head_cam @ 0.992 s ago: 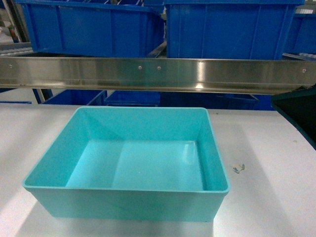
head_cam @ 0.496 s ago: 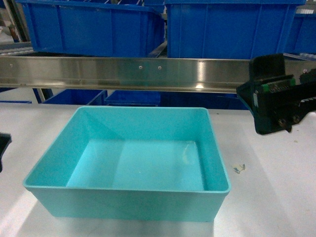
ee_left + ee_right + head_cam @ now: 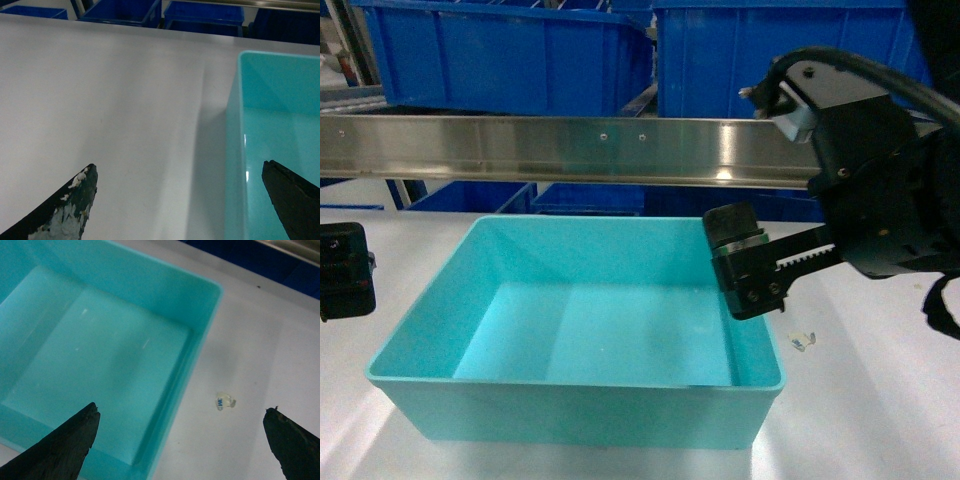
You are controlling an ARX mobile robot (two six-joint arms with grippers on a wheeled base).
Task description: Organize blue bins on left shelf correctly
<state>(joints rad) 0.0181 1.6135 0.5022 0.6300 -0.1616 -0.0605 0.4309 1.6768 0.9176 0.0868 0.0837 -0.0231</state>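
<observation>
An empty light turquoise blue bin stands on the white table, in front of and below the left shelf's steel rail. My right gripper hangs over the bin's right wall. In the right wrist view the right gripper is open, one finger over the bin's inside and the other over the table. My left gripper sits at the bin's left side. The left wrist view shows the left gripper open wide, straddling the bin's left wall. Neither holds anything.
Dark royal-blue ribbed bins stand on the rack above the rail, and more show below it. A small crumpled clear scrap lies on the table right of the bin, also seen as the scrap between the right fingers.
Both grippers have come into the head view. The right arm swung in from the right edge to above the bin's right wall. The left gripper entered at the left edge. The bin has not moved.
</observation>
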